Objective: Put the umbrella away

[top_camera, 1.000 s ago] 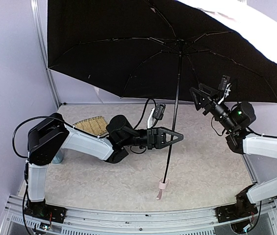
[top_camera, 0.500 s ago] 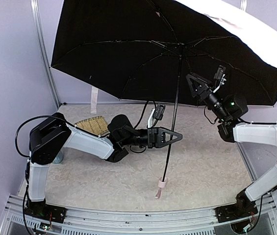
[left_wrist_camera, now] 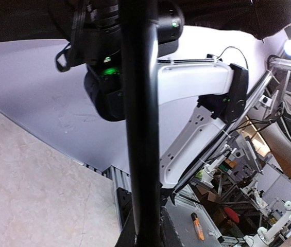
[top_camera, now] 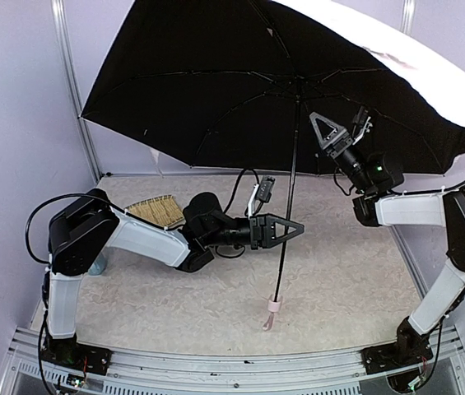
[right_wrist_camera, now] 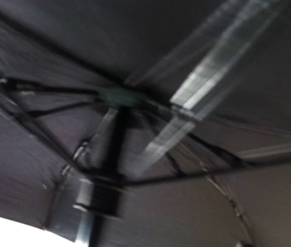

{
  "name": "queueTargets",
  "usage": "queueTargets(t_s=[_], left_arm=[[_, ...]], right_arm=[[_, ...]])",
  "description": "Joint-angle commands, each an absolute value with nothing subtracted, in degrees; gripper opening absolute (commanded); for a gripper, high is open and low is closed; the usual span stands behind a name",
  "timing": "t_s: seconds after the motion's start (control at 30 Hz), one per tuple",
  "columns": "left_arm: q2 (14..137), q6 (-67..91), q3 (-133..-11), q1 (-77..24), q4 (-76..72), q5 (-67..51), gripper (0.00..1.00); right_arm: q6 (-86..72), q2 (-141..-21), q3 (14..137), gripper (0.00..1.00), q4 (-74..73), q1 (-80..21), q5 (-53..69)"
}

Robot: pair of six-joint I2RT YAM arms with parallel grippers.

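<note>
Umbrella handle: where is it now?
Top view, front centre of the table: the pale pink handle is at the shaft's lower end, near-side of the left gripper.

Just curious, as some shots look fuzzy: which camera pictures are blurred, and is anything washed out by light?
Right wrist view: the umbrella is smeared and soft all over. Left wrist view: its shaft is a dark, unfocused bar up close. Top view: sharp, but the pale outer fabric glares white.
</note>
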State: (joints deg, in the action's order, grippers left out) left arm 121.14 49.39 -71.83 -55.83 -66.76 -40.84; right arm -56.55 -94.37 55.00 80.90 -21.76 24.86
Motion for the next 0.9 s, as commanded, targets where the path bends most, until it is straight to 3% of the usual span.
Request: queueTargets(t_s=[0.0, 0.13, 0.33, 0.6, 0.87], left_arm=[[117.4, 41.0, -71.7, -55.3, -62.6, -37.0, 0.0], [116.6, 39.6, -71.1, -55.3, -61.7, -36.2, 0.0], [116.1, 38.8, -70.6, -55.7, -61.7, -36.0, 0.0], [115.1, 37.3, -69.4, -55.8, -61.8, -35.7, 0.0], [115.3, 37.1, -69.7, -55.8, -61.6, -35.9, 0.0]], right_arm=[[-56.7, -90.8, 56.0, 0.89, 80.3, -23.1, 25.3], [-56.8, -91.5, 58.4, 0.86, 78.7, -24.0, 26.5], [-60.9, -96.0, 61.6, 0.66, 78.6, -24.1, 27.0], [-58.2, -93.3, 58.2, 0.65, 72.2, -24.1, 20.3], [-61.2, -97.5, 63.1, 0.6, 74.0, -24.3, 24.9]])
